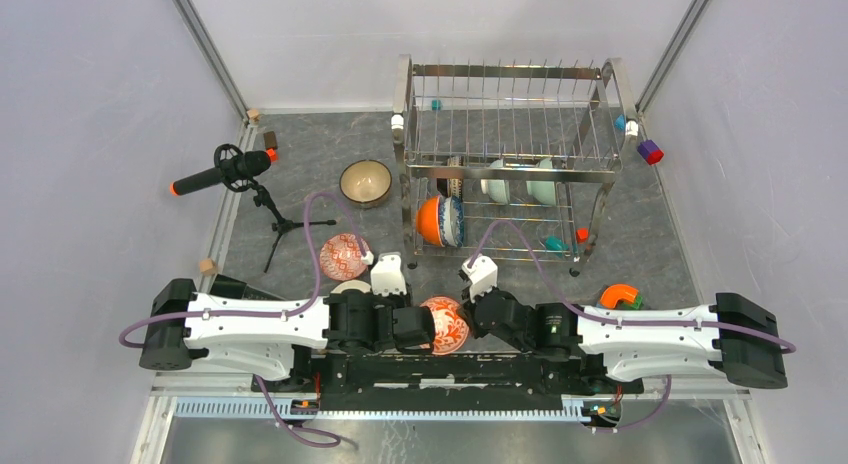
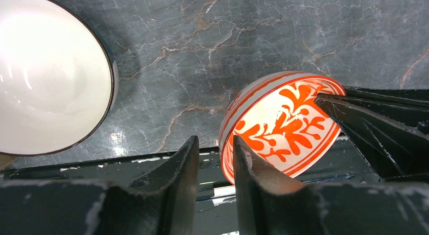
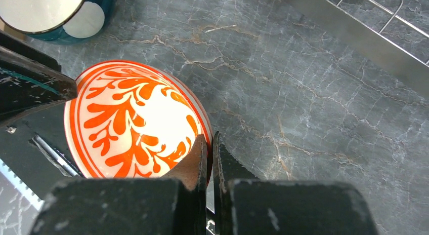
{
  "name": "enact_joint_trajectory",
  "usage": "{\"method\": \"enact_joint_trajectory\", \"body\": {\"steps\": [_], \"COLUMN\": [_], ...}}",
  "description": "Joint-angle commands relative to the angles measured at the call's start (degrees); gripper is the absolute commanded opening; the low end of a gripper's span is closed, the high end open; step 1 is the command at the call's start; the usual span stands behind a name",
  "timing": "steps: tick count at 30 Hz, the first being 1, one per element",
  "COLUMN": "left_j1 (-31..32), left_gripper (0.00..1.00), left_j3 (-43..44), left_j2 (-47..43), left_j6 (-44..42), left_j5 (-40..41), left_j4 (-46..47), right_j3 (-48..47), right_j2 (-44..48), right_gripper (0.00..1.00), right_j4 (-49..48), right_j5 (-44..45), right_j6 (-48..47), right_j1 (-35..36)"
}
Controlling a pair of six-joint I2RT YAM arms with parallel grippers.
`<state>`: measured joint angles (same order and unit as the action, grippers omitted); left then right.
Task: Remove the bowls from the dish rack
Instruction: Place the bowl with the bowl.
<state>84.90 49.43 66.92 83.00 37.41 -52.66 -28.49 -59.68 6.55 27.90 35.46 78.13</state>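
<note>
Mid-handover of one orange-patterned bowl (image 1: 445, 324), by the look of it, with the unloading only part done; held on edge low over the grey marble tabletop (image 1: 640, 244), just ahead of the arm bases and well clear of the dish rack (image 1: 510, 74); pinched at one rim by the right gripper (image 3: 210, 141), fingers pressed together on the thin wall; straddled at the opposite rim by the left gripper (image 2: 215, 141), fingers apart, with no telling whether either pad touches; probably calls next for closing the left gripper on the rim and opening the right one, then lowering the bowl onto bare table beside the tan dark-rimmed bowl (image 1: 365, 182) and the red patterned bowl (image 1: 344, 256); afterwards, back to the lower tier for the plain orange bowl (image 1: 428, 221) and its neighbours.
</note>
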Motion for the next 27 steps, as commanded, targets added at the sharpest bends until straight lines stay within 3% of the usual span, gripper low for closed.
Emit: {"method": "enact_joint_trajectory", "body": {"steps": [1, 14, 27], "left_j1": [0.2, 0.2, 0.2], "left_gripper": [0.40, 0.39, 0.13], "left_j3": [0.9, -0.6, -2.1], "left_j2": [0.0, 4.7, 4.1], "left_j6": [-5.1, -10.7, -10.4], "left_j5": [0.4, -5.5, -5.6], "left_j4": [1.5, 7.8, 9.0], "right_j3": [-3.4, -3.4, -2.1], "right_j2": [1.6, 2.6, 4.3], "right_gripper": [0.00, 0.00, 0.00], "right_j4": [-2.2, -3.1, -3.8], "right_j5": [2.0, 1.4, 1.3], "right_j6": [-0.1, -0.1, 0.4], "right_j1": [-0.1, -0.3, -0.3]}}
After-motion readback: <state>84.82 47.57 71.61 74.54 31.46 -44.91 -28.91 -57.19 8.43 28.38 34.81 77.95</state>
